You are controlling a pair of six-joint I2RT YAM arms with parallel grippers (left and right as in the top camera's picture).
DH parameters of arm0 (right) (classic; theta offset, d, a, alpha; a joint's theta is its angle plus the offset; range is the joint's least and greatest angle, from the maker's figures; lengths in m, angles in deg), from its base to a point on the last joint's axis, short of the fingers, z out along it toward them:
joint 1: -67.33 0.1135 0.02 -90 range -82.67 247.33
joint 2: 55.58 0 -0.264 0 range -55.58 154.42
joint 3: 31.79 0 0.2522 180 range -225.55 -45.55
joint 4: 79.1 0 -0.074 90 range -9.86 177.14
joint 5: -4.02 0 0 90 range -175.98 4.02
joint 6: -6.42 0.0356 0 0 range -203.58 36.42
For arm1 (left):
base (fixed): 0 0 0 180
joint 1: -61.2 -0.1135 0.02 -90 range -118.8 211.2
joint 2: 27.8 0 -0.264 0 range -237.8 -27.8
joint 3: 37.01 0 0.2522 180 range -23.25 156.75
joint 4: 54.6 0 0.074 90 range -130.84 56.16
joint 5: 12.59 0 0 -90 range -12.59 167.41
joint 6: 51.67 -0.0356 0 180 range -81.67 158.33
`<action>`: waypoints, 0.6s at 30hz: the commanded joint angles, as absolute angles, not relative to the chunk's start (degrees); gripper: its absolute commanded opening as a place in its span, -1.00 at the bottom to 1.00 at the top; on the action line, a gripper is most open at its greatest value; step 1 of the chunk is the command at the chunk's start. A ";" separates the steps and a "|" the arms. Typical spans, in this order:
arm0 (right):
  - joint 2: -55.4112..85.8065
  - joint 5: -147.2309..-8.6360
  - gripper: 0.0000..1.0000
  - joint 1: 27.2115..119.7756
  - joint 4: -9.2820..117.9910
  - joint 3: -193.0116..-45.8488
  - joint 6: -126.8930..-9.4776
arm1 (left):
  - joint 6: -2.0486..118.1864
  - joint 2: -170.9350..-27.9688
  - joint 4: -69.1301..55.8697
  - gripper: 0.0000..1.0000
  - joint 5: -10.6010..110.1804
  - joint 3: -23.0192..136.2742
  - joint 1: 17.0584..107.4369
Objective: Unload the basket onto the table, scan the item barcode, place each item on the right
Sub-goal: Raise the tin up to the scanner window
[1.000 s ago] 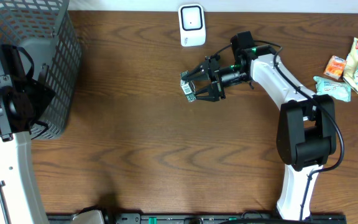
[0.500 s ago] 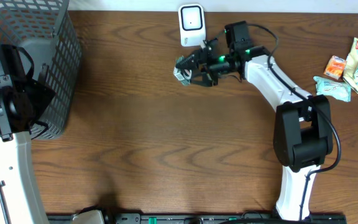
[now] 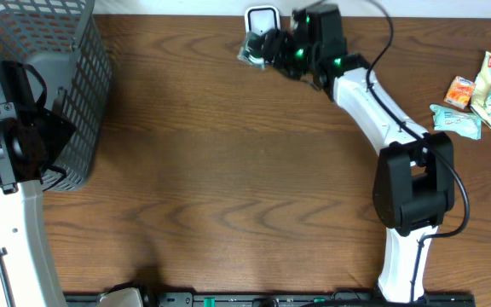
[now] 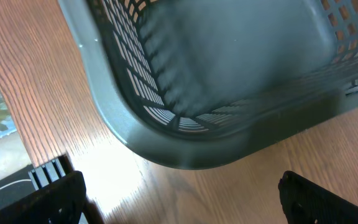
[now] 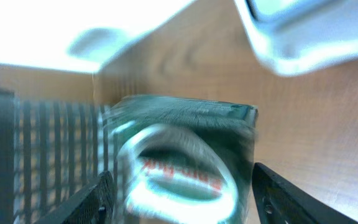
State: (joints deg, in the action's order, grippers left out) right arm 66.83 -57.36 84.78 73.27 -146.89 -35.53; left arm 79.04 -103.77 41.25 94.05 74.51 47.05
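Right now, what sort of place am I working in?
Probably a mock checkout counter: a white scanner at the table's far edge, a grey basket on the left, snack packets on the right.

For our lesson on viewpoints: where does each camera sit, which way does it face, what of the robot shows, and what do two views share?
Overhead: above the table, looking straight down; left arm, right arm, basket, scanner, snack packets.
Left wrist: on the left arm, facing the basket's corner; the open left fingers at the bottom corners.
Right wrist: on the right arm, facing along the table; the right fingers grip a green box, scanner upper right.
Shared: overhead and right wrist both show the green box at the scanner.
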 commanded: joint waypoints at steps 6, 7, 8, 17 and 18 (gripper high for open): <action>68.93 -78.01 0.34 84.98 70.15 -157.49 -48.10 | 79.54 -103.38 41.38 0.95 94.62 74.42 46.74; 69.59 -78.03 0.34 84.87 69.93 -157.84 -48.08 | 79.54 -103.38 41.38 0.96 94.62 74.42 46.76; 70.18 -77.86 0.34 84.74 69.69 -157.97 -48.08 | 79.54 -103.38 41.38 0.95 94.62 74.42 46.74; 73.89 -77.31 0.39 88.48 68.07 -157.95 -49.45 | 79.57 -103.38 41.38 0.96 94.62 74.42 46.74; 74.48 -78.21 0.41 89.29 68.07 -157.95 -49.45 | 79.54 -103.38 41.38 0.96 94.62 74.42 46.74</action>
State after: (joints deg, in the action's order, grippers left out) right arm 72.87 -76.24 86.31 68.09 -157.45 -47.27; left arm 79.04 -103.77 41.25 94.05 74.51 47.05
